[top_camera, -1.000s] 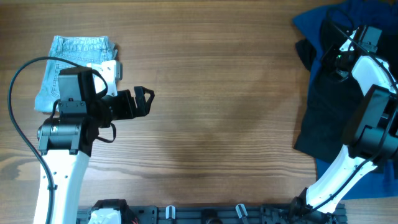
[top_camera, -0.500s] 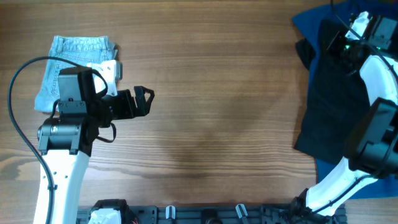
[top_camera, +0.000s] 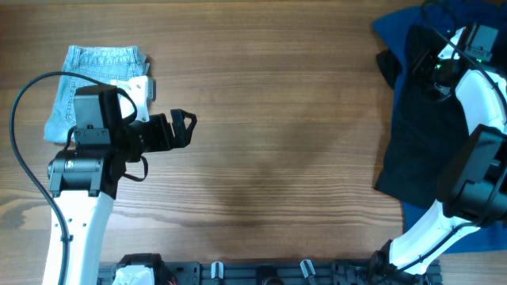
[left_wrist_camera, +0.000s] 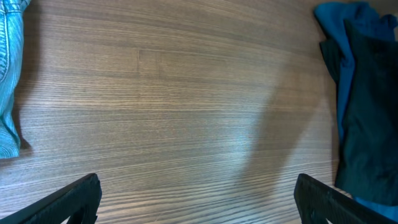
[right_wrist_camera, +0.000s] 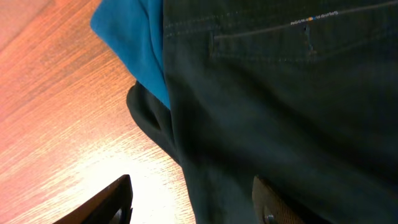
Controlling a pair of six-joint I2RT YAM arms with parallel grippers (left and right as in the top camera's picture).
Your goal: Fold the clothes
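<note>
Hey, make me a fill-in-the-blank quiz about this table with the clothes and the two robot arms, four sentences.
1. The denim shorts lie on the ____ arm's side of the table.
2. The garment under the black shorts is ____ in colour.
3. The right gripper is above the black shorts, its jaws ____.
4. The left gripper, open over the table, holds ____.

Missing words: left; blue; open; nothing.
</note>
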